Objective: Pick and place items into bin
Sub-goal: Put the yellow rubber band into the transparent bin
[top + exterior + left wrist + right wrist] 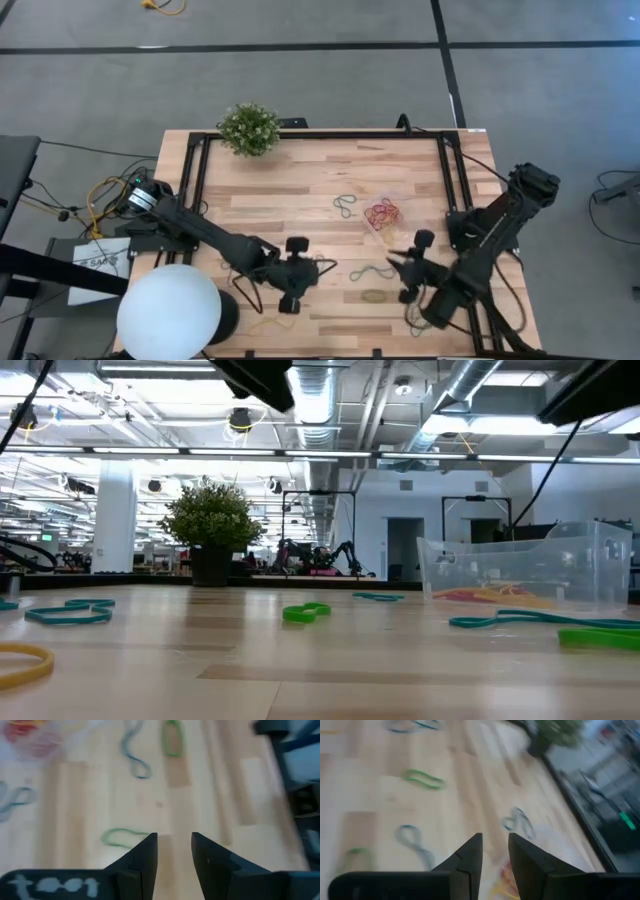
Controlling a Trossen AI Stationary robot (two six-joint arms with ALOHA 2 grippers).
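Hovering above the surface [330,170] near its front edge, the left end effector [322,268] has its 2 dark fingers [145,855] slightly parted with nothing between them; bare wood shows through the narrow gap. Just beyond it in the left wrist view lie a green loop [120,837], a blue-grey loop [136,760] and a second green loop [172,739], all blurred. White marks on the left wrist's housing look like writing but cannot be read.

The right end effector [397,259] hangs opposite it, facing inward, with its 2 fingers [470,854] likewise a little apart and empty. Between the 2 end effectors a greenish loop [372,271] and a yellowish one [373,296] lie flat on the wood.

The bin [385,215] sits right of centre, close to the right end effector, holding a red and yellow tangle of bands [382,212]. In the low view its clear walls [530,565] end just inside the picture's right edge. A teal loop [345,206] lies just left of the bin.

A potted plant [249,128] stands at the far left corner. A white dome [168,312] hides the front left corner, and a paper [97,262] beside it carries print too small to read
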